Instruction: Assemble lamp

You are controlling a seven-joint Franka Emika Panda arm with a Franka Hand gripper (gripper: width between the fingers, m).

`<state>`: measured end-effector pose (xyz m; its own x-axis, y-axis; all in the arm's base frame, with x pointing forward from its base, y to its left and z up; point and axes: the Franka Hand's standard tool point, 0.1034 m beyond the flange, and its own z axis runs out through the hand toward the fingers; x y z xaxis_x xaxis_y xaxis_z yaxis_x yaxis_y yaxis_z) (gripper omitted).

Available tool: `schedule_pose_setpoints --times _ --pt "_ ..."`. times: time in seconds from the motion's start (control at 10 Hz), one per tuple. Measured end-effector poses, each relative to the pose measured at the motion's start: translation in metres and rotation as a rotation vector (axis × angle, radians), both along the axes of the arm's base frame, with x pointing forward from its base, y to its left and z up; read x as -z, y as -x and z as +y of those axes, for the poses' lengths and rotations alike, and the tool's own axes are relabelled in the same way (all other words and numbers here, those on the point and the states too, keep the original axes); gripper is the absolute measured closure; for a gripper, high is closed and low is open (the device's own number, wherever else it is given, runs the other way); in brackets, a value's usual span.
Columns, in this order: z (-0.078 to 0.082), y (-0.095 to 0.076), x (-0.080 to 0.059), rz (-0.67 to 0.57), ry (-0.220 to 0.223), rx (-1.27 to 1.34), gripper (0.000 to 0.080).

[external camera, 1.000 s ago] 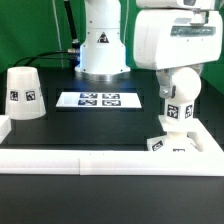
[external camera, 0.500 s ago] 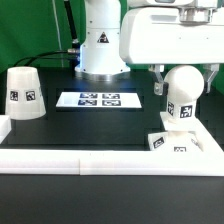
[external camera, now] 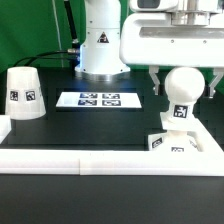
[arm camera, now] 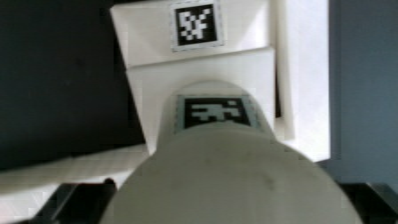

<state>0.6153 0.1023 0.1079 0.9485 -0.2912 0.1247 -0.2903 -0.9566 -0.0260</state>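
On the dark tabletop [external camera: 90, 130], the white truncated-cone plastic shade [external camera: 24, 93] stands far left in the exterior view. Right, the jaws [external camera: 184, 86] are clamped on the white round-ended bulb [external camera: 182, 92], above the small square white base block [external camera: 172, 143].

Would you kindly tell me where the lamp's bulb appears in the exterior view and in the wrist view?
Exterior view: the bulb stands toward the exterior view's right, round end up, between the gripper fingers, above the base block.
Wrist view: the bulb fills the foreground, seen from its rounded end, with the base block beyond it.
Shared landmark: the tagged base block, visible in both views.
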Motion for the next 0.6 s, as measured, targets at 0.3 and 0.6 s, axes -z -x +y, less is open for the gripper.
schedule_pose_setpoints --times 0.3,0.6 --pt "0.0003 0.0010 -0.0002 0.004 -0.032 0.200 0.0220" --pt "-0.0002 0.0018 0.0002 0.016 -0.052 0.278 0.0220"
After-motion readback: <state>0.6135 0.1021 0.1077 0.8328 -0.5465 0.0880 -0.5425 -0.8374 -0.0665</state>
